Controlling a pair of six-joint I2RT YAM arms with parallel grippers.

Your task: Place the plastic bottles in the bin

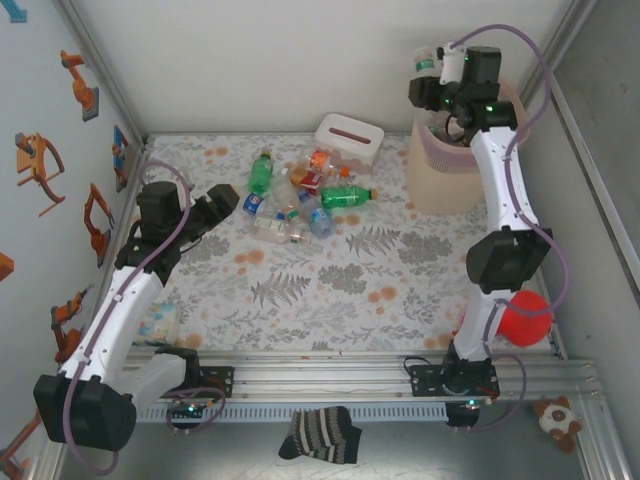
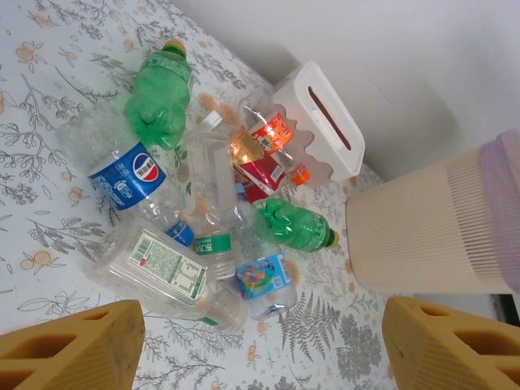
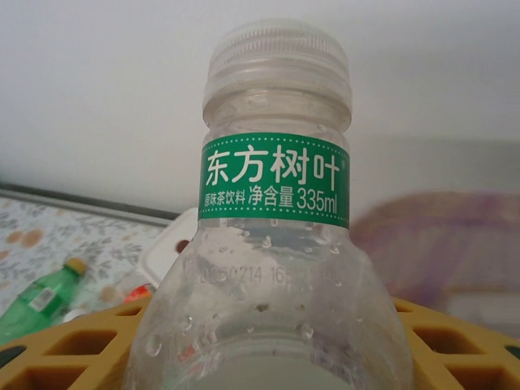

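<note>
**Clear plastic bottle held up by the bin: drop step in hand**

The right tool (image 1: pixel 440 78) is clamped on the body of one clear bottle (image 3: pixel 276 244), which has a white cap and a green label band. It is raised beside the bin (image 1: pixel 445 190), near the rim. From above I cannot tell whether it sits squarely over the mouth.

I judge this to be the carry-and-release step. The next move needs the bottle centred over the pink-lined opening before the jaws part, or it may clip the rim and fall outside.

The left tool (image 2: pixel 260 353) is wide and empty. It hangs just short of the pile (image 2: pixel 211 203) on the floral surface (image 1: pixel 330 290), well placed for the next pick. The nearest candidate is the flattened bottle with the green-and-white label (image 2: pixel 166 268).

Counts:
- Bins: one.
- Bottles held: one.
- Bottles in the pile: about nine, and overlap makes that uncertain. Two are green (image 2: pixel 162 97) (image 2: pixel 292 227) and the rest are clear.
- White tissue box (image 2: pixel 325 122): one, touching the far side of the pile. It is not for binning.
</note>
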